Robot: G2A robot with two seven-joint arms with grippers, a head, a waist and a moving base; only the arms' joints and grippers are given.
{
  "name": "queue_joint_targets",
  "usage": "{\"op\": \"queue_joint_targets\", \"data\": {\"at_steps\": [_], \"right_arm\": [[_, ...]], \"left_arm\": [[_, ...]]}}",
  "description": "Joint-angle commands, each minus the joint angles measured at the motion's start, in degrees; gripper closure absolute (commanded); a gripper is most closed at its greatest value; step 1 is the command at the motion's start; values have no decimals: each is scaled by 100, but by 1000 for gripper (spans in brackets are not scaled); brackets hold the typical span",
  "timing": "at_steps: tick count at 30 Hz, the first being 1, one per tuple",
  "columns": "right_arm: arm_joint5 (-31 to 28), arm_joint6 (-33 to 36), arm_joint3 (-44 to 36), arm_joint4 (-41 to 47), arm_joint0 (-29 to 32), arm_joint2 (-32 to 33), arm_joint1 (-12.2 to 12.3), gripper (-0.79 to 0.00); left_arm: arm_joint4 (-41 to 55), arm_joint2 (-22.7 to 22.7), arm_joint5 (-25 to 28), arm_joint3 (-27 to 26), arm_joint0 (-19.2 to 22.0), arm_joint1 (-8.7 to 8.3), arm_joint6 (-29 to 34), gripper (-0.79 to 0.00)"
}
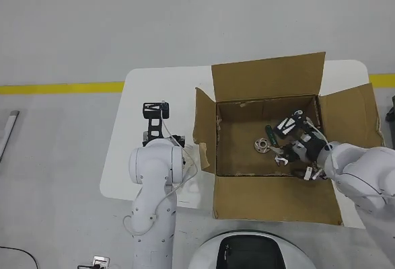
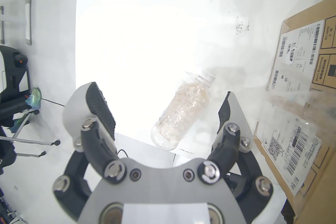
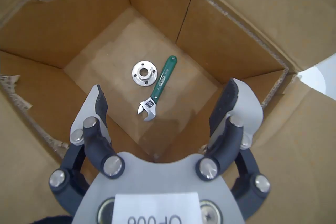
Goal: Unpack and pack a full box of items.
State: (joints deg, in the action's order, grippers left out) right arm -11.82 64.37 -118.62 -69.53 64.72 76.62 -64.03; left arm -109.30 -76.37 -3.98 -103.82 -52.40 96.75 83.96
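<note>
Inside the brown cardboard box (image 3: 223,38), the wide right claw (image 3: 165,91) is held over the green-handled wrench (image 3: 158,87) mid-floor; the round metal flange (image 3: 144,73) just beyond may be knocked. On the white desk (image 2: 157,25), the clear plastic bottle (image 2: 181,114) below the wide left claw (image 2: 160,93) may be rolled.

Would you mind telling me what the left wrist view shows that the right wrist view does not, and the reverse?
Left wrist view, not the right: a clear plastic bottle lying on the white table, ahead of the open left gripper, and the labelled outer wall of the box. Right wrist view, not the left: the box's inside, with a metal flange and a green-handled wrench side by side on its floor, below the open right gripper. Both: the cardboard box and part of the white table.
</note>
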Motion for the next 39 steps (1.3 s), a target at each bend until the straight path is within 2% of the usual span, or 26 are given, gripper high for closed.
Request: {"op": "queue_joint_targets", "data": {"at_steps": [1,3,23,28,34,35,36,37,39], "right_arm": [[305,226,292,-308,-316,-483,-53,-785],[568,351,525,-461,-569,-800,-111,-785],[562,322,545,-440,-542,-816,-113,-785],[479,-1,871,-418,-634,-1091,-165,-785],[760,247,1352,-461,-1020,-1600,-294,-785],[811,339,1440,-539,-1120,-1715,-321,-723],[804,525,1540,-598,-1216,-1863,-350,-459],[833,624,1585,-606,-1324,-1977,-384,-409],[940,791,1729,-637,-1487,-2157,-444,-363]], "left_arm": [[0,0,0,0,0,0,0,-785],[0,0,0,0,0,0,0,-785],[0,0,0,0,0,0,0,-785],[0,0,0,0,0,0,0,-785],[0,0,0,0,0,0,0,-785],[0,0,0,0,0,0,0,-785],[0,0,0,0,0,0,0,-785],[0,0,0,0,0,0,0,-785],[0,0,0,0,0,0,0,-785]]}}
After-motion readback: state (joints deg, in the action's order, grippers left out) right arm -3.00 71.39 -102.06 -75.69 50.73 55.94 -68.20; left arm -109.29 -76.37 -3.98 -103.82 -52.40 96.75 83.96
